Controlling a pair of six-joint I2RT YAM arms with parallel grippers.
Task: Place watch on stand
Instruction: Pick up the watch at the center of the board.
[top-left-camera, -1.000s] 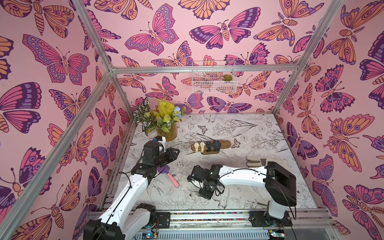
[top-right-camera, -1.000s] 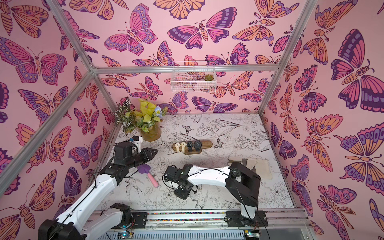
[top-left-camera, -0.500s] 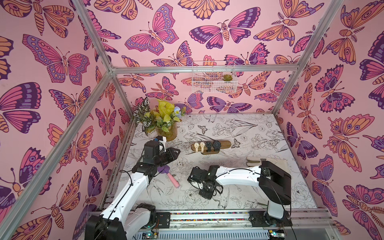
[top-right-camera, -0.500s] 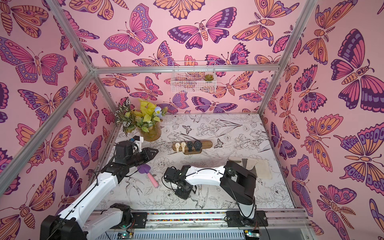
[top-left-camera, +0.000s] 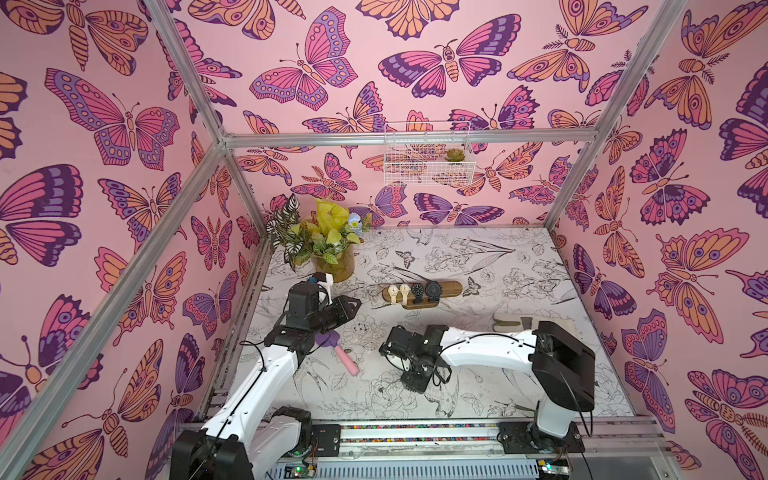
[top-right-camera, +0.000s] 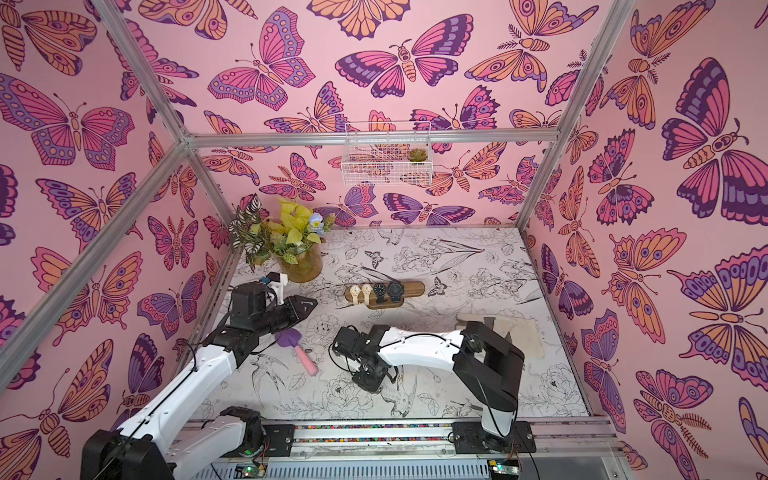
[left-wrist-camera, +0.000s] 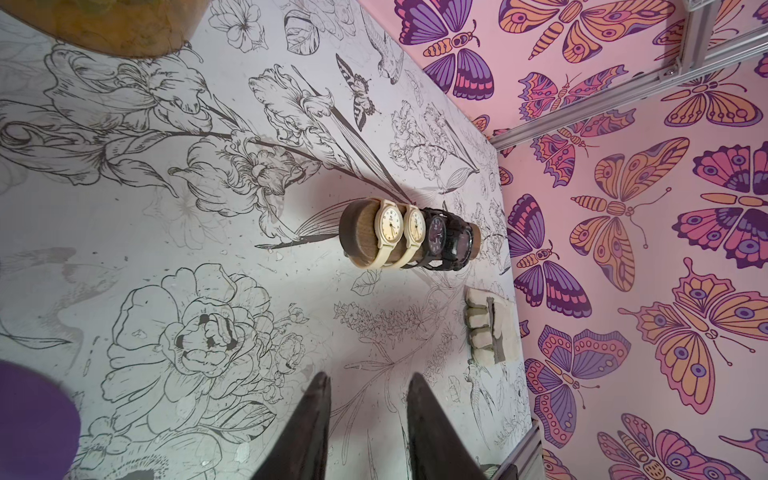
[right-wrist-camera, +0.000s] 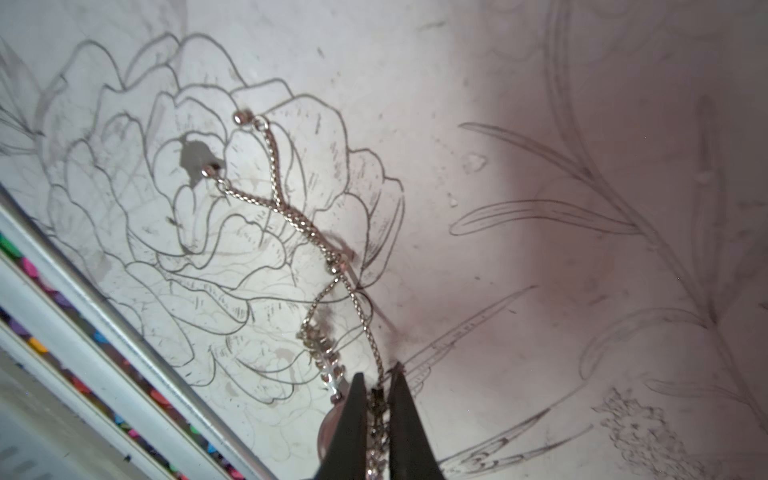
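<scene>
**Right gripper has the chain watch pinched near the front rail; the stand's right end is free**

Nearest the front rail, the right gripper (right-wrist-camera: 376, 380) points down at the table (top-left-camera: 498, 266). Its fingers (right-wrist-camera: 353, 415) are pressed almost together on the watch (right-wrist-camera: 337, 264), a silver piece with a thin chain strap. They pinch the chain right beside the round case, which shows only partly behind one finger. That looks a sensible hold, since the case is the heavy part and a grip there lets the rest of the chain hang below. The 2 loose chain ends trail away across the printed flower and lie flat on the table, so the watch does not look lifted yet.

A little farther and to the left, a toy trowel (top-left-camera: 343, 357) with a pink handle and purple blade lies beside the left arm, apart from the watch.

The left gripper (left-wrist-camera: 369, 376) hangs above the table, aimed towards the stand. Its fingers (left-wrist-camera: 307, 424) are spread partway with nothing between them. It is probably waiting there to help open or steady the strap.

Farther back, mid-table, is the stand (top-left-camera: 452, 287). Its bar carries 2 cream watches (top-left-camera: 399, 292) on the left and 2 black watches (top-left-camera: 426, 291) next to them. The bare right end is the likely place for the chain watch.

A pale glove (top-left-camera: 509, 322) lies to the right. A vase of leaves (top-left-camera: 332, 266) stands in the far left corner.
</scene>
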